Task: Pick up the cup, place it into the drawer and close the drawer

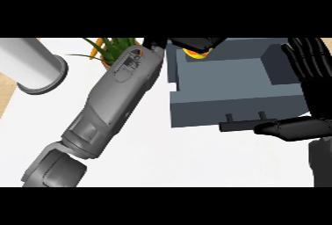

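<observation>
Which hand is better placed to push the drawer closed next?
The right hand. It is open, with its thumb right beside the handle of the drawer. The left hand is at the drawer's far end, curled over the cup.

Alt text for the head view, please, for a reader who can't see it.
The left robot hand holds a yellow cup at the far left corner of an open grey-blue drawer. The right robot hand is open at the view's right, thumb by the drawer's handle. A plant and a white cylinder stand at upper left.
</observation>
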